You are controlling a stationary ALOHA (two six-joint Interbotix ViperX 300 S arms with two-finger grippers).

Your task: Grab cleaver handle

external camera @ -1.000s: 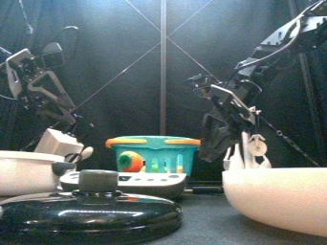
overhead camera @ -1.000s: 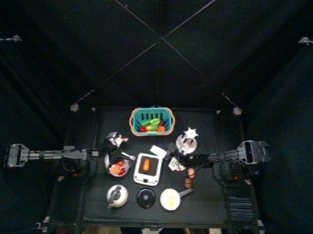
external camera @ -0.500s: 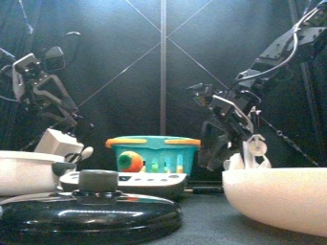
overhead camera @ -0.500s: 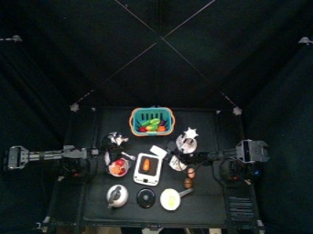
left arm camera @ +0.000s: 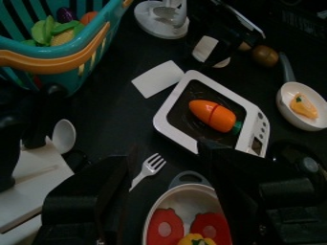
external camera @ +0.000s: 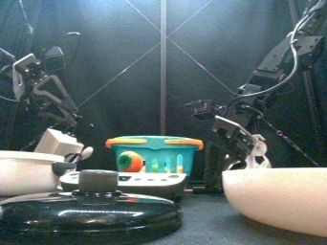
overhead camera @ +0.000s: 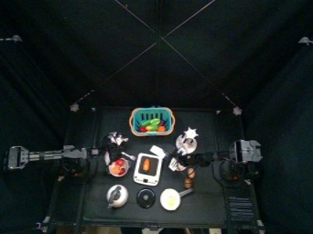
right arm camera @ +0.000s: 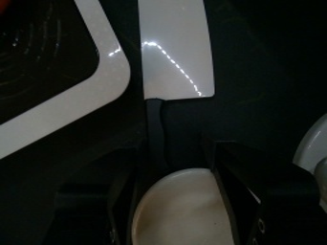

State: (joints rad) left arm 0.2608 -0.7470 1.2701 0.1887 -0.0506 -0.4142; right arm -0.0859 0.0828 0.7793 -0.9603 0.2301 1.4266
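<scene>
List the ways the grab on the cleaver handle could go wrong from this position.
1. The right gripper hangs open over the cleaver, but its thin black handle looks off-centre between the jaws, so they may close on only part of it.
2. A white toy cooktop lies close beside the blade; one jaw could clip its rim on the way down.
3. A pale bowl sits near the other side, leaving little room to shift sideways.
</scene>
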